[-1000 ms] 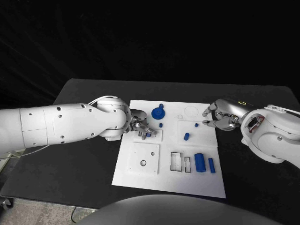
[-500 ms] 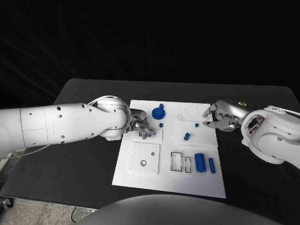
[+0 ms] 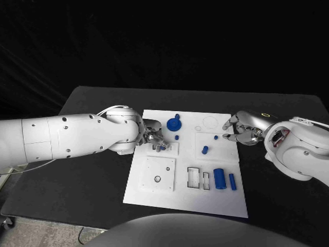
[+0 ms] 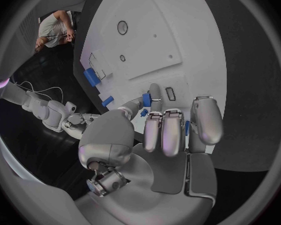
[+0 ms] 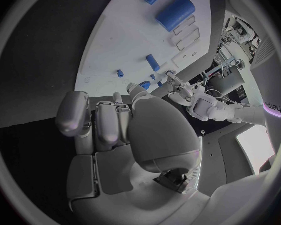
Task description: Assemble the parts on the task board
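Judging from the flat white task board point(image 3: 185, 198), assembly seems early: small blue plastic parts point(image 3: 220, 178) lie loose toward four o'clock. Left hand point(image 3: 154, 140) pinches a small blue peg point(image 4: 147, 99) at ten o'clock; right hand point(image 3: 238, 133) has its fingers curled, seemingly empty.

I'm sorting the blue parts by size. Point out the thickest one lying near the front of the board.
The fat blue cylinder, lying lengthwise beside the two rectangular slots. The thin blue bar next to it, on the right hand's side, is much narrower.
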Controlling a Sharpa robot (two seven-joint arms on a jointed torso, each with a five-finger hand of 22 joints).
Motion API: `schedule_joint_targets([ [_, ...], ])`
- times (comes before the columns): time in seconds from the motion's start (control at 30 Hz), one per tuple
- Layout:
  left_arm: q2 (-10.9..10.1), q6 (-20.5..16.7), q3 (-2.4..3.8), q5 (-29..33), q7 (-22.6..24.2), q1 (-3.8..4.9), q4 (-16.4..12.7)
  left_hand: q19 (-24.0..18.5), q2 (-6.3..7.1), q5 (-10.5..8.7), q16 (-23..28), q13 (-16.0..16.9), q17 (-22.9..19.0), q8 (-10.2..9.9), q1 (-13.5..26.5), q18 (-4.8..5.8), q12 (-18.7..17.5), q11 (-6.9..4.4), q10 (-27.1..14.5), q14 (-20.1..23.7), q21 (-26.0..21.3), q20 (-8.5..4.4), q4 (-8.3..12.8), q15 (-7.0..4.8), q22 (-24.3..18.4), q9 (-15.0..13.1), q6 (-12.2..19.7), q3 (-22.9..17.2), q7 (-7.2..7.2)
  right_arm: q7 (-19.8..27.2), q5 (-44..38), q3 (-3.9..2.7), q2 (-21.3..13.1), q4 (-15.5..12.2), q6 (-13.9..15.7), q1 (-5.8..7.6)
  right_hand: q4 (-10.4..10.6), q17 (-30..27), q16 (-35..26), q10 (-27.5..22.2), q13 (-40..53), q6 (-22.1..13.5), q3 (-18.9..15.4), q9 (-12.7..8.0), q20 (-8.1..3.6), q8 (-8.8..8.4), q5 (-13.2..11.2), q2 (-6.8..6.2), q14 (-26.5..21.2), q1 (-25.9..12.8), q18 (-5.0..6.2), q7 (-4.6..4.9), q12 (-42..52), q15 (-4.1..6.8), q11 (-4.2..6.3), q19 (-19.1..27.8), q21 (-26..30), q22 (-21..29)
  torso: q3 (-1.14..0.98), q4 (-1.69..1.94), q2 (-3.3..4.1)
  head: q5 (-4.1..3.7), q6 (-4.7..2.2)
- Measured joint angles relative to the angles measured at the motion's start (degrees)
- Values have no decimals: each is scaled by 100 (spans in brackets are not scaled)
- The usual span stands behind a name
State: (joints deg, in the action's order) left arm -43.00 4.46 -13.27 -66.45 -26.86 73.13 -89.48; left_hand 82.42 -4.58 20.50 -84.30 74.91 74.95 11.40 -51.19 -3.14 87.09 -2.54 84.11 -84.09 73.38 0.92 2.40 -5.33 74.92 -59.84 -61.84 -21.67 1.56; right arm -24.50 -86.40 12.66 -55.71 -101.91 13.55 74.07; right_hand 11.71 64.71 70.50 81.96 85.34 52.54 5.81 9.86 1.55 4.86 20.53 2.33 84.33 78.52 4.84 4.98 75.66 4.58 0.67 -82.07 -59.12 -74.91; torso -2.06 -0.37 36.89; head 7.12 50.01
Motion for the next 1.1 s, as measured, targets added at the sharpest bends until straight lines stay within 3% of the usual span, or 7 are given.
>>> schedule_joint_targets([
  [0.3,-80,-108,-4,91,2,18,-134,0,2,228,0,0,-1,3,2,0,0,1,0,0,0,0,73,0,0,-19,-26,-173,-22,0,8,0,0,13,-7,-3,0,-18,-34,0,0,0,0,-6,0,0,0,0,0,0,0,0,11,0,0,0,0,0,-1,-1,-1,-26,0],
  [0.57,-112,-33,0,184,20,254,-195,21,48,262,0,0,-1,2,-14,0,0,-20,-21,12,0,-21,119,-12,0,-42,-53,-249,-33,0,13,0,7,23,-11,-5,0,-18,-34,0,0,0,0,-6,0,0,0,0,0,0,0,0,-12,0,0,0,0,1,-3,-1,-4,-44,0],
  [0.73,23,188,4,218,20,333,-56,21,62,177,0,0,-1,2,-13,0,0,-20,-21,21,0,-21,113,-20,-1,-41,-53,-320,-33,0,17,0,7,24,-14,-7,0,-18,-34,-1,0,0,0,-6,0,0,0,0,0,0,0,0,-12,0,-1,0,0,-4,-3,-1,-3,-49,0],
  [1.1,272,683,-1,247,0,352,350,21,77,110,0,-1,-2,2,3,0,0,-20,-21,21,0,-21,122,-20,-1,-9,-61,-366,-23,-1,25,0,2,17,-17,-9,0,-18,-34,-2,1,0,-1,-5,0,0,0,0,0,0,0,0,-10,0,-2,0,0,-4,-2,0,1,-40,0],
])
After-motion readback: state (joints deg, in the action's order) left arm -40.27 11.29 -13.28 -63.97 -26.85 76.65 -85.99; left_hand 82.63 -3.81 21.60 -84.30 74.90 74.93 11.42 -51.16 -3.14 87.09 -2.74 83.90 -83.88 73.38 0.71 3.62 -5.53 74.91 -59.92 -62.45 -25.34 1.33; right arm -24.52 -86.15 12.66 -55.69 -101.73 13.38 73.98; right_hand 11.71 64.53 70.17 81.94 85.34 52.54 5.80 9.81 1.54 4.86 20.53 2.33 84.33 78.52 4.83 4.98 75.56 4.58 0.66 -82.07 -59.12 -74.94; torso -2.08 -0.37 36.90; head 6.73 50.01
